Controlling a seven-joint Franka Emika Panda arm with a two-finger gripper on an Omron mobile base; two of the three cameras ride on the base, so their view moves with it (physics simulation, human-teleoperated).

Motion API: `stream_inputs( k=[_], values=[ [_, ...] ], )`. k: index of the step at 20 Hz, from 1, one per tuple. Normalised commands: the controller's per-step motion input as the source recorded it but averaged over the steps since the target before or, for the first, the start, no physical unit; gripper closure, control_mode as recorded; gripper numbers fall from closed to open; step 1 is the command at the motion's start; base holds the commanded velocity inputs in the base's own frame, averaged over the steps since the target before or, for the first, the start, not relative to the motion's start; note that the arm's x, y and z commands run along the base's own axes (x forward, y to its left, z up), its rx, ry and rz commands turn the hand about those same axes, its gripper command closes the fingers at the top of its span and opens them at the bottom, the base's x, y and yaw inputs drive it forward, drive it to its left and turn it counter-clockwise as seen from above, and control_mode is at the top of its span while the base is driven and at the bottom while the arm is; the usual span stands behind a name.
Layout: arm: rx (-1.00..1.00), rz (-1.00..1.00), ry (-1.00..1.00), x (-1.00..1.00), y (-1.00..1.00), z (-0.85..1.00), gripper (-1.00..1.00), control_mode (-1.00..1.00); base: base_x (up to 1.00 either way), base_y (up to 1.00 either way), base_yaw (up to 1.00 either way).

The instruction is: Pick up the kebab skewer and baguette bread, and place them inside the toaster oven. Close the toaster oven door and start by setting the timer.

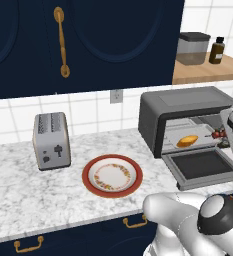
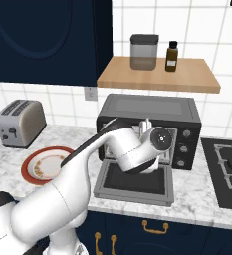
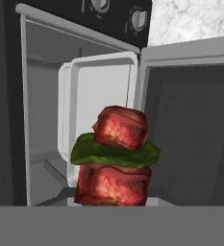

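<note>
Skewer (image 3: 114, 156), pinched by the fingers, hangs at the open oven (image 1: 180, 107) mouth above its lowered door (image 1: 204, 166); baguette (image 1: 187, 141) lies inside on the tray. No writing is legible.

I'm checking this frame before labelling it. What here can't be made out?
- Pincer fingertips: hand view, hidden behind the kebab skewer, so the grip isn't visible.
- Skewer's stick: hand view, covered by the meat chunks.
- Toaster oven interior: right base view, blocked by the arm.
- Knob markings: right base view, too small.
- Baguette bread: left base view, too small for detail.
</note>
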Motion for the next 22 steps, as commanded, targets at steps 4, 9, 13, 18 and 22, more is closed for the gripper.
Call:
stream_inputs(
  k=[4,9,13,18,22],
  values=[
    [0.00,0.00,0.00,0.47,0.00,-0.30,1.00,-1.00,0.00,0.00,0.00],
    [0.00,0.00,0.00,0.46,0.00,-0.18,1.00,-1.00,0.00,0.00,0.00],
    [0.00,0.00,0.00,0.37,-0.04,-0.14,1.00,-1.00,0.00,0.00,0.00],
    [0.00,0.01,0.03,0.22,-0.14,-0.11,1.00,-1.00,0.00,0.00,0.00],
    [0.00,0.02,0.00,0.37,-0.10,-0.06,1.00,-1.00,0.00,0.00,0.00]
  ],
)
